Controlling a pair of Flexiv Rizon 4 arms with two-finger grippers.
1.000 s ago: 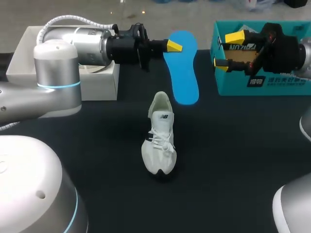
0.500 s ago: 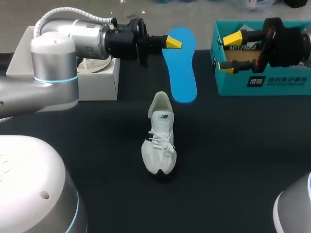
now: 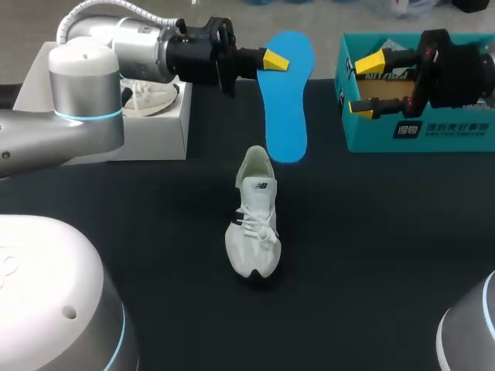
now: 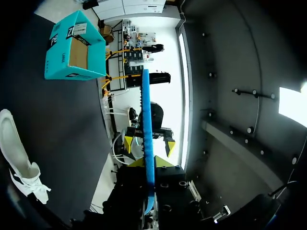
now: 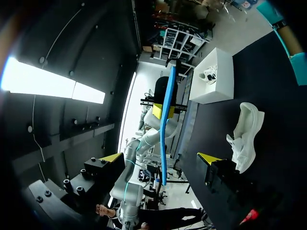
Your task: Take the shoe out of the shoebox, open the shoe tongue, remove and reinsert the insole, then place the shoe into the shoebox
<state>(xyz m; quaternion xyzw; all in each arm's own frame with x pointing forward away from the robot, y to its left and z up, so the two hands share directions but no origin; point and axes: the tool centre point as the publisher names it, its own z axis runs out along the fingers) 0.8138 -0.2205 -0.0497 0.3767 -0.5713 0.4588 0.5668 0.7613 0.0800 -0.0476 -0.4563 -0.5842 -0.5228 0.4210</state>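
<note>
The black table [image 3: 371, 232] holds a teal shoebox [image 3: 433, 131] at its far right; the blue insole [image 3: 285, 108] is pinched tight in the left gripper [image 3: 276, 60]; the white shoe [image 3: 254, 224] stands mid-table, near the insole; the right gripper [image 3: 367, 83] is spread wide by the shoebox, holding nothing

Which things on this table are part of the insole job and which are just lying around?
Job: white shoe; blue insole, in left gripper; white box or teal box, whichever is the shoebox.
Lying about: second shoe inside the white box; the other box.
</note>
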